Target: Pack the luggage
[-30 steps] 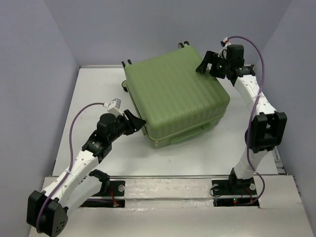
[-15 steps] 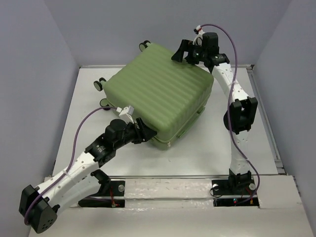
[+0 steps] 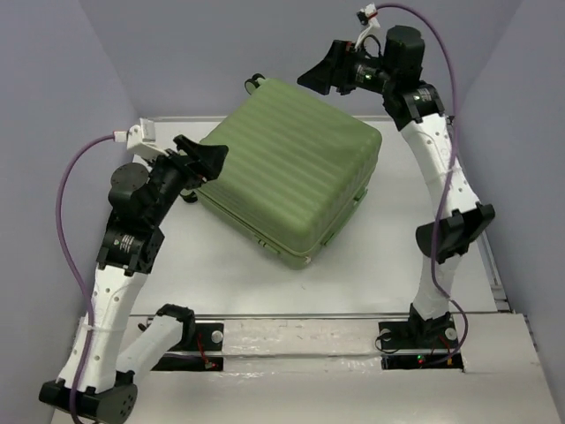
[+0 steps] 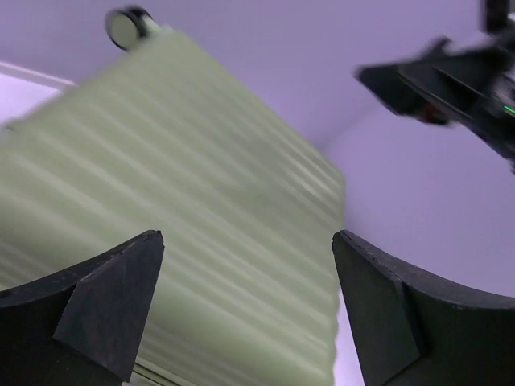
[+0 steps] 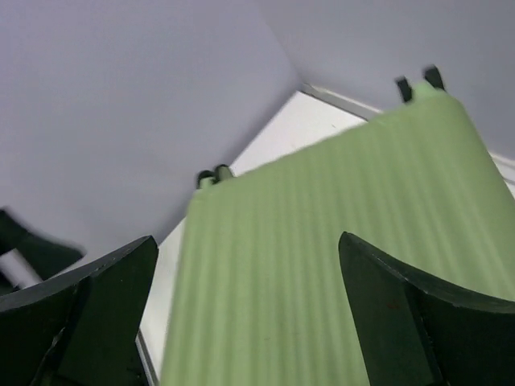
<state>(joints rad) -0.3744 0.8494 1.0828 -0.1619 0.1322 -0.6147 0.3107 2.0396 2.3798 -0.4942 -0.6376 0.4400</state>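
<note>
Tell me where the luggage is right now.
In the top view the luggage lies closed on the white table, toward the far middle, between the open left gripper above its left corner and the open right gripper above its far edge.

— Where's the luggage (image 3: 287, 181)?
— Closed, skewed on the table (image 3: 380, 265). My left tool (image 3: 210, 162) hangs spread above its left edge; my right tool (image 3: 316, 83), also spread, hangs above its far corner.

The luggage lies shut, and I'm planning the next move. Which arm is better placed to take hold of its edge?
Left, probably. The left fingers hover open well above the luggage's left corner; the right fingers hover open, high above its far edge.
</note>
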